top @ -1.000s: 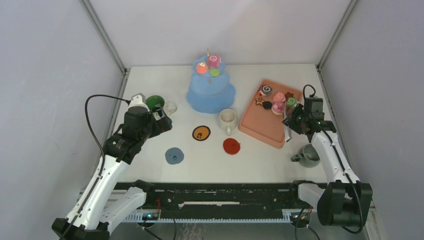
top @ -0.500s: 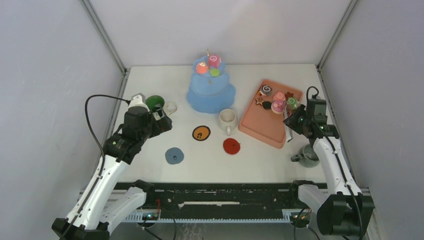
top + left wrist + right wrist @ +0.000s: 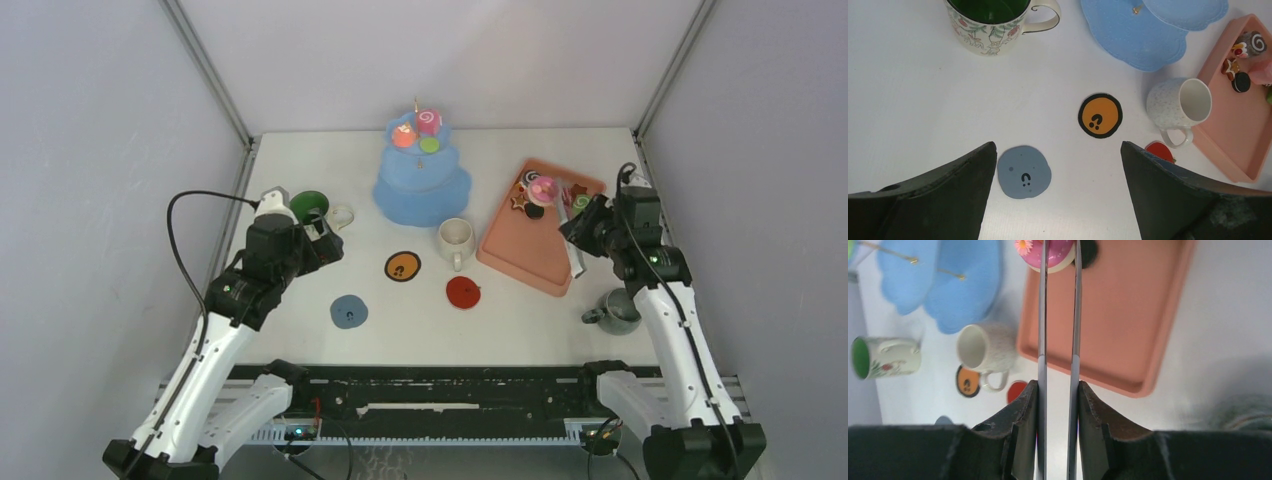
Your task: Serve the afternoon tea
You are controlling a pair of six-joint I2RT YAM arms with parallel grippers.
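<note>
No words or numbers could be read. The orange coaster [image 3: 1100,115] and the blue coaster [image 3: 1024,172] each bore a small black hook-and-two-dots sign.

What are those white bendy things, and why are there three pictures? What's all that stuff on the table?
They are two robot arms bolted at the edge of the table. One picture looks down from above; the other two come from small cameras on the wrists, so you see black fingers up close. The left gripper is open and empty, near the green mug. The right gripper squeezes metal tongs, and the tongs pinch a pink pastry at the salmon tray. Also there: a blue cake stand with pastries on top, a cream mug, a grey mug and three round coasters.
</note>
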